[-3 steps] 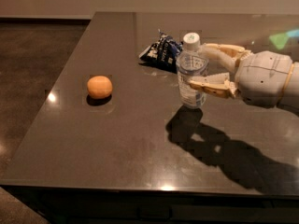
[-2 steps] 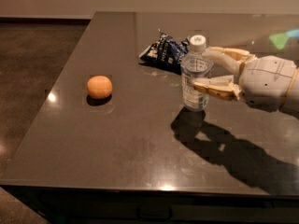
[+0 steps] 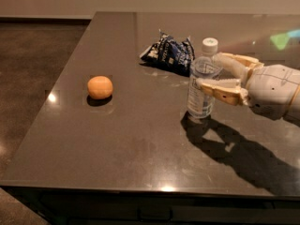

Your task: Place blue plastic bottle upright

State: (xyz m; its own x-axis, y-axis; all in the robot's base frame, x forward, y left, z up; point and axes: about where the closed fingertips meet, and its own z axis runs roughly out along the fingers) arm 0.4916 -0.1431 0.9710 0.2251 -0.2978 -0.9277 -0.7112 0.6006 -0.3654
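1. Camera view: I am reaching in from the right, with my claw [image 3: 208,70] hanging over the right half of the table [image 3: 140,139], well inside its edges.
2. My claw is opening around the bottle [image 3: 200,100]: the near finger [image 3: 220,89] is lying across its front just above the label, and the far finger is reaching in behind its shoulder.
3. The bottle is standing upright, its base resting on the table and its white cap [image 3: 210,43] pointing up, right of centre.
4. Its shadow [image 3: 234,153] and mine are falling together toward the near right, starting right at its base.
5. The bag [image 3: 168,54] is lying crumpled just behind and to the left of the bottle, near it, though I cannot tell whether they are touching.
6. The orange [image 3: 100,86] is sitting well apart on the left, nearer the left edge than anything else.
7. The left edge is running diagonally from the far corner down to the near left, with dark floor [image 3: 33,69] dropping away beyond it.
8. The near edge is crossing the bottom of the view, and a broad bare stretch is lying between it and the bottle.
9. Bare surface is also opening between the orange and the bottle.
10. The far edge is meeting the wall behind the bag, and the right side is running out of view under my arm.
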